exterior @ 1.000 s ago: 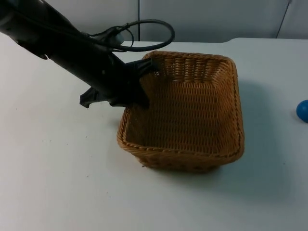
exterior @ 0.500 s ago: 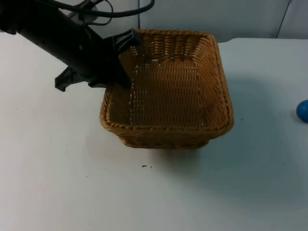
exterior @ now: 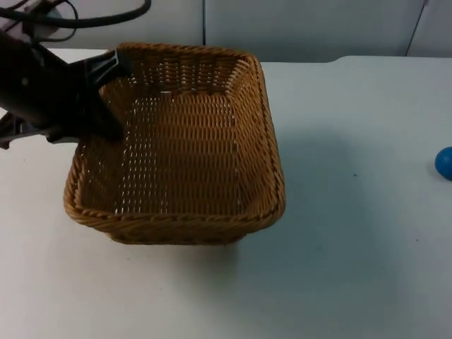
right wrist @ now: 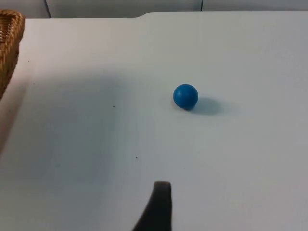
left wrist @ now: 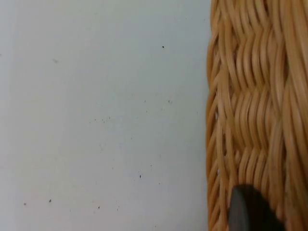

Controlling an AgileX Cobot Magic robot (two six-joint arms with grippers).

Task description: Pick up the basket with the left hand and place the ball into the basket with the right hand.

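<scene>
Wicker basket (exterior: 183,152) first: the left gripper (exterior: 106,85) is clamped on its far-left rim, one finger inside the wall and one outside, and the basket hangs from that grip, tilted and raised off the white table (exterior: 353,268), with a soft shadow spread beneath it. From the left wrist camera the woven wall (left wrist: 255,110) stands right against a black fingertip (left wrist: 248,211), with bare table beside it.

Outward from there, the basket is empty. The blue ball (exterior: 445,162) sits well apart from it, at the right edge of the table, untouched. From the right wrist camera the ball (right wrist: 186,96) lies on open table ahead of the right gripper's fingertip (right wrist: 159,207), not close to it; whether that gripper's fingers are open or closed I cannot tell. A corner of the basket (right wrist: 9,48) shows off to one side there.

So the first half looks done: the basket is lifted. What remains is the whole ball part, meaning reach, grasp, carry over and drop in.
</scene>
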